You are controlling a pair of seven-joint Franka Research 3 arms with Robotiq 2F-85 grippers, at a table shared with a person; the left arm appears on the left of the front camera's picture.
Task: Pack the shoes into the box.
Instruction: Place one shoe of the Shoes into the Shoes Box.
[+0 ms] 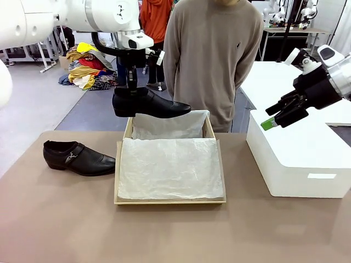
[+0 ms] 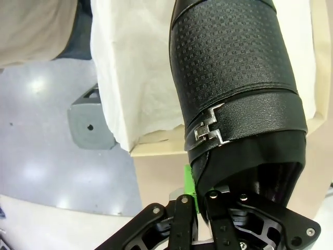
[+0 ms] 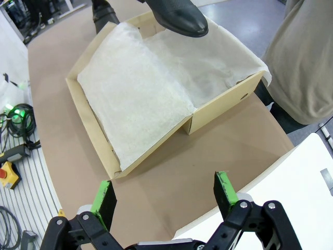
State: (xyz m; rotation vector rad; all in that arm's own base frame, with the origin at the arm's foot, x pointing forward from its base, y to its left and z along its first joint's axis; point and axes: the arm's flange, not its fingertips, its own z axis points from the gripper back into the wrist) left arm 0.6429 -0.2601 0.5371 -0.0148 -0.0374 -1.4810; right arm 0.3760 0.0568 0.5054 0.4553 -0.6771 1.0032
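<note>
Your left gripper (image 1: 132, 83) was clamped on the heel rim of one glossy black leather dress shoe (image 1: 151, 103), holding it in the air over the far left corner of the shallow tan cardboard box (image 1: 116, 183). That box sat mid-way along the brown table (image 1: 55, 219), lined with white tissue paper (image 1: 170, 167). The second black shoe (image 1: 79, 157) lay just left of it. Your right gripper (image 1: 272, 118), fingers apart, hung above the white block-shaped box (image 1: 296, 159) at the right.
</note>
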